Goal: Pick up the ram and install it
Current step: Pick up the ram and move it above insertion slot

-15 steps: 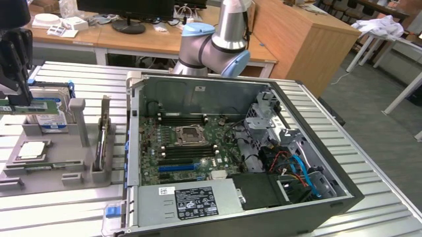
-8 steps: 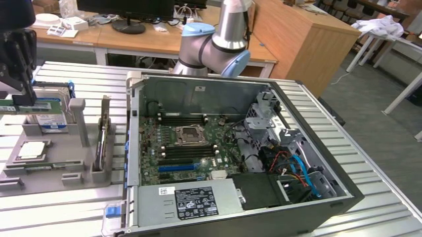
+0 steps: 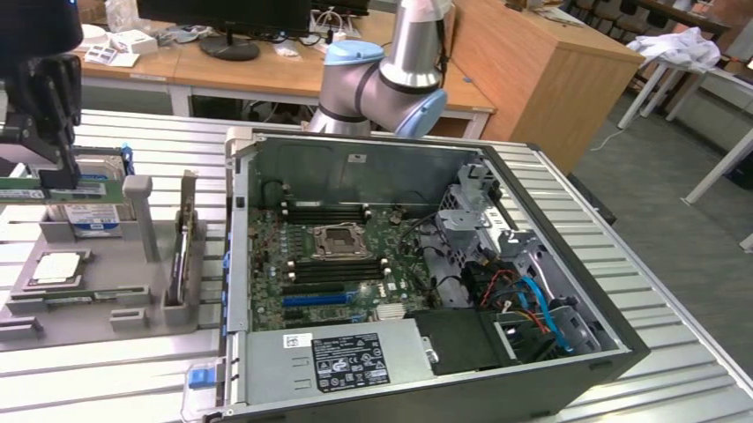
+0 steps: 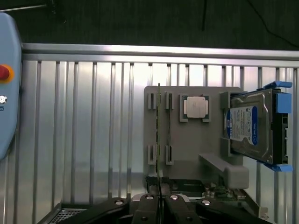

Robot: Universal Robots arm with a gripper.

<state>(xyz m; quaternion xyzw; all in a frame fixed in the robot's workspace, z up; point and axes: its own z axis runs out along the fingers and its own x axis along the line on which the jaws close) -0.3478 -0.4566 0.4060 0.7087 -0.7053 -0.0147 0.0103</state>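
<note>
Green ram (image 4: 159, 133) clamped between the closed gripper (image 4: 159, 195) at the grey tray (image 4: 187, 140); motherboard (image 3: 341, 260) installation remains undone.

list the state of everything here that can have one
gripper: shut on the ram
ram: clamped on edge, at the grey tray
computer case: lying on its side, side panel off
memory slots: look empty
hard drive: standing on edge in the tray's holder
processor: lying flat in its tray seat
</note>
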